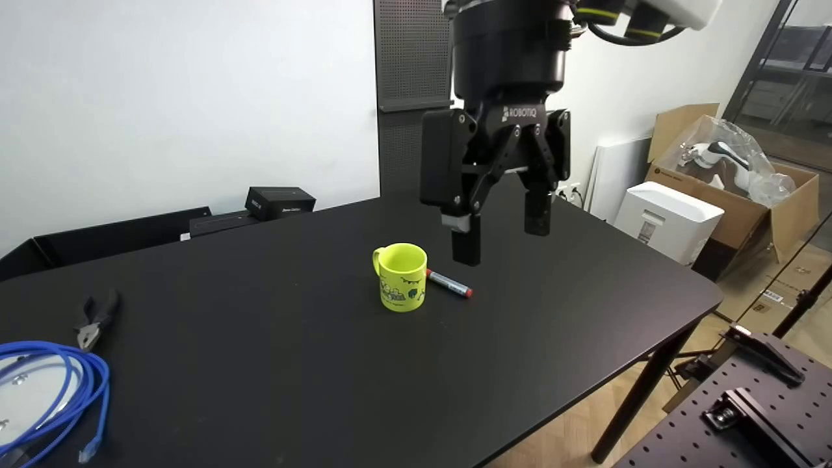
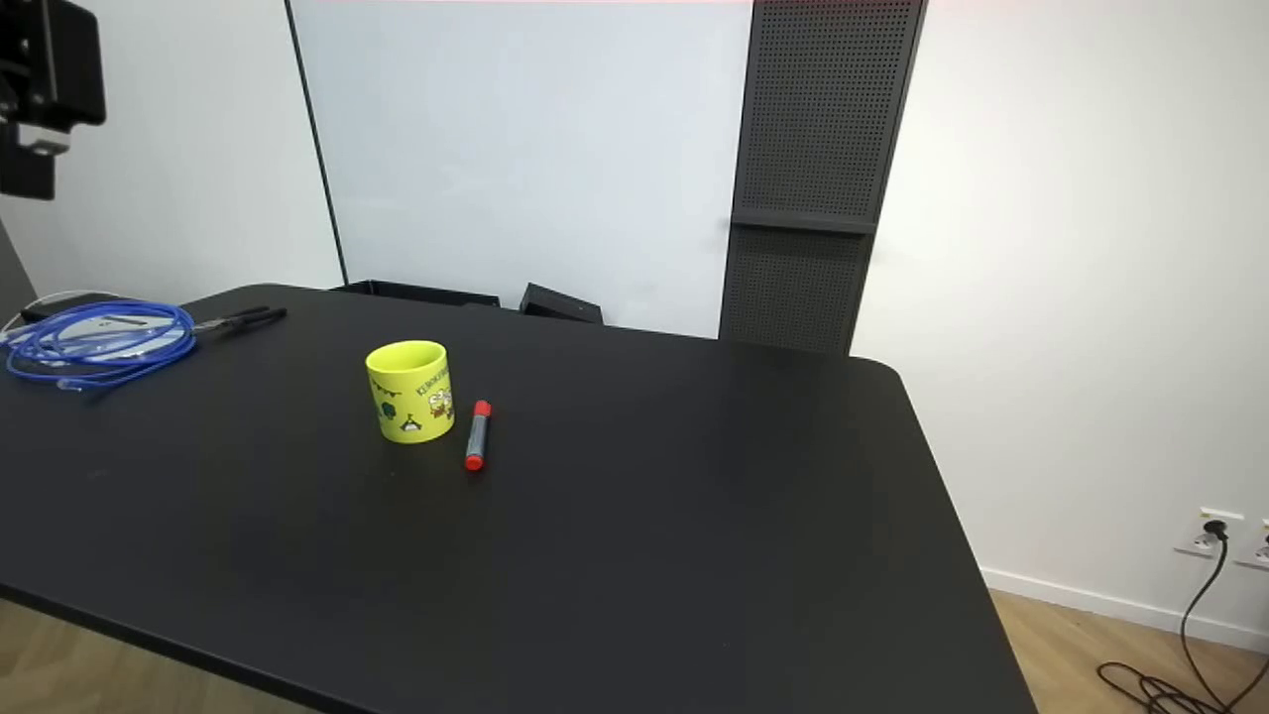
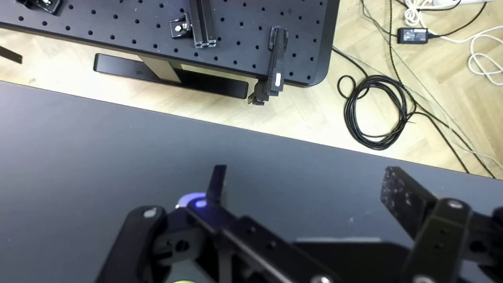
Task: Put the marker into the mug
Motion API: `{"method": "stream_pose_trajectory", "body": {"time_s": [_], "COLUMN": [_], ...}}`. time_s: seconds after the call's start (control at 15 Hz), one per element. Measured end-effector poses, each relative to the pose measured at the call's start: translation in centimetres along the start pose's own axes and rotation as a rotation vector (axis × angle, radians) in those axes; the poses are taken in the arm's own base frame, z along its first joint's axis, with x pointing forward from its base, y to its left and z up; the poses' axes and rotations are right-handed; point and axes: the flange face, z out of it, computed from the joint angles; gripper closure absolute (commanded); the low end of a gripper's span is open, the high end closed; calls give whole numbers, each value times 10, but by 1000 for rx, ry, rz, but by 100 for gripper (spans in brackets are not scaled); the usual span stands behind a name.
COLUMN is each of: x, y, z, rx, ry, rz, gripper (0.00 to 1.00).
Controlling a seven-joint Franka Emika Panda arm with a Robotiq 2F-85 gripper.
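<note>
The yellow-green mug (image 1: 402,286) (image 2: 409,392) stands upright on the black table (image 1: 292,377) in both exterior views. A sliver of the mug shows at the wrist view's bottom edge (image 3: 182,281). The marker (image 1: 450,284) (image 2: 478,436), grey with red ends, lies flat beside the mug. A narrow gap shows between them in an exterior view. The marker is out of the wrist view. My gripper (image 1: 502,242) is open and empty, raised above the table near the marker and mug. Its fingers are wide apart in the wrist view (image 3: 304,173). Only one finger shows at an exterior view's left edge (image 2: 27,174).
Pliers (image 1: 94,324) (image 2: 248,316) and a coiled blue cable (image 1: 91,390) (image 2: 99,347) lie at one side of the table. Black boxes (image 1: 281,203) sit along the back edge. A perforated bench (image 3: 235,39) stands across a floor gap. A black cable coil (image 3: 349,114) lies on the floor.
</note>
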Motion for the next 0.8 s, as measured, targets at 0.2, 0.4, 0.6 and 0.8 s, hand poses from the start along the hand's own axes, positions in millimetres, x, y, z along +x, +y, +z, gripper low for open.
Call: {"method": "stream_pose_trajectory", "body": {"time_s": [0.2, 0.4, 0.6, 0.8], "x": [14, 28, 44, 63], "y": [23, 53, 78, 100], "z": [-11, -23, -28, -24], "rx": [-105, -196, -231, -205], "ry": [99, 196, 253, 284], "rz": [2, 13, 6, -35], "gripper": [0, 0, 0, 0]}}
